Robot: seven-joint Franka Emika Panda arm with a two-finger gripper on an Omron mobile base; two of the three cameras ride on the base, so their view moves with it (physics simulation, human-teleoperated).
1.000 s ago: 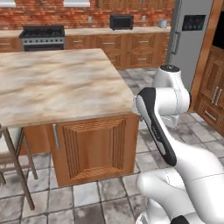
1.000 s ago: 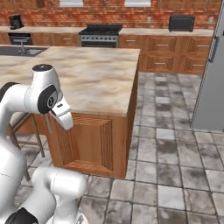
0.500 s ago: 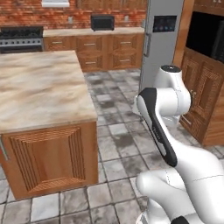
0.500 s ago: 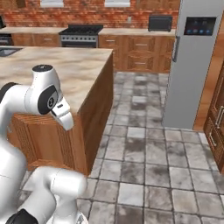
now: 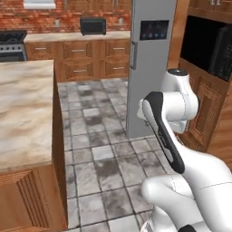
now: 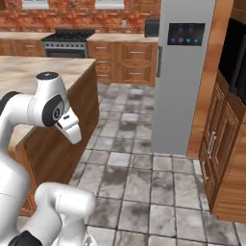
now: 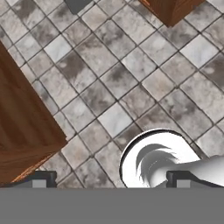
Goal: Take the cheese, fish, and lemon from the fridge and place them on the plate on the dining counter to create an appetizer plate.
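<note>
The fridge (image 5: 150,68) (image 6: 185,72) stands ahead, tall and grey, with its doors closed and a dark screen on the front. The dining counter (image 5: 22,113) (image 6: 33,72) with its beige marbled top lies to my left. My arm is folded close to the base, and the hand (image 6: 67,127) points down at the floor. In the hand view my gripper (image 7: 109,180) is open, its fingertips (image 7: 41,179) far apart over grey tiles, with nothing between them. The cheese, fish, lemon and plate are out of view.
Tall wooden cabinets with a dark built-in oven (image 5: 213,41) (image 6: 238,62) stand right of the fridge. At the back, a wall counter carries a stove (image 6: 67,41) and a black appliance (image 5: 93,26). Tiled floor (image 5: 99,154) runs between the island and the fridge.
The whole picture has shifted: the base has moved and turned, so the island slid left and the fridge came near and central. The arm stays folded and the gripper stays open.
</note>
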